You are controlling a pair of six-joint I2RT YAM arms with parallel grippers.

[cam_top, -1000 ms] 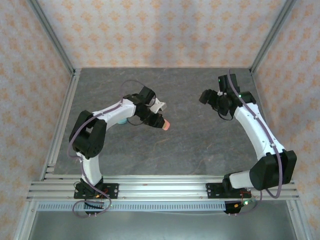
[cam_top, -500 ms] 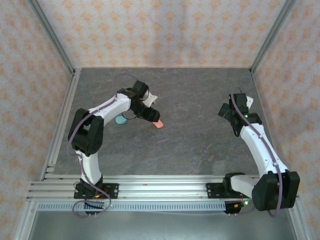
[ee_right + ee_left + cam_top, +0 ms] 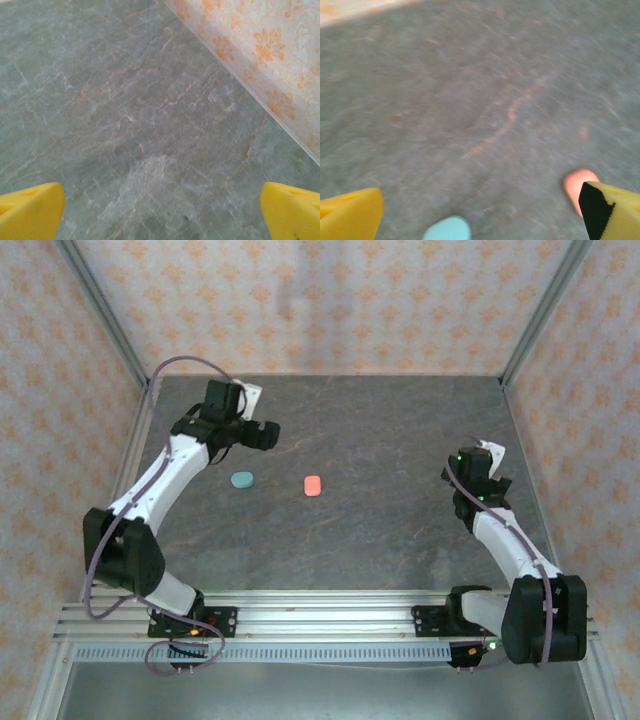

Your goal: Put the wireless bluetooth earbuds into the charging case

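Observation:
Two small oval charging cases lie lids down on the grey table: a teal case [image 3: 242,480] [image 3: 447,229] and a salmon-pink case [image 3: 313,485] [image 3: 577,182] to its right. The earbuds are out of view. My left gripper [image 3: 266,434] [image 3: 480,205] hovers behind and to the left of the cases, open, and nothing is between its yellow fingertips [image 3: 352,215]. In the left wrist view the pink case is partly hidden by the right fingertip. My right gripper [image 3: 478,462] [image 3: 162,202] stands open over bare table near the right wall, far from both cases.
Patterned walls [image 3: 350,300] and aluminium frame posts [image 3: 105,320] close in the table on three sides. The right wall [image 3: 260,55] runs close to my right gripper. The arms' base rail [image 3: 320,620] lies along the near edge.
My left gripper opened and let go of the pink case, which now lies on the table. The left arm swung back to the left rear. The right arm drew back toward the right wall.

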